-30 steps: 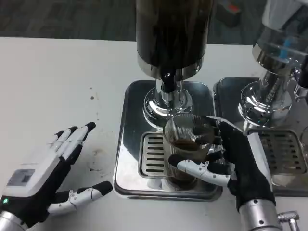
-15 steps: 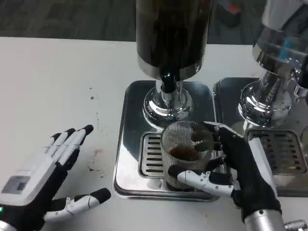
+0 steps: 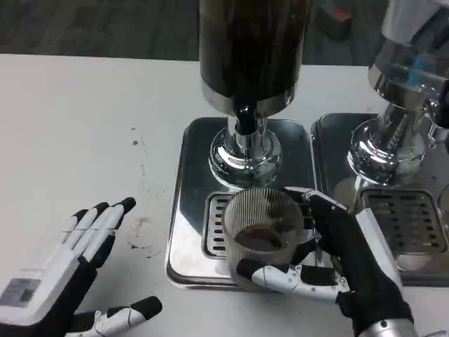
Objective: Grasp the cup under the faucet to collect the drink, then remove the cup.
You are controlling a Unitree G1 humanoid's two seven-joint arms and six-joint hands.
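Observation:
A clear ribbed cup with a little dark drink at its bottom stands over the front edge of the steel drip tray. My right hand grips it from the right, thumb wrapped across its front. The black faucet spout hangs from the dark dispenser behind the cup, which now sits forward of the spout. My left hand hovers open above the white table at the lower left, fingers spread, holding nothing.
A second dispenser with its own steel tray stands at the right, close to my right forearm. Brown stains mark the white table left of the tray. Slotted grate shows beside the cup.
My right hand has drawn the cup forward, away from the spout toward the tray's front edge. My left hand has moved back toward the lower left.

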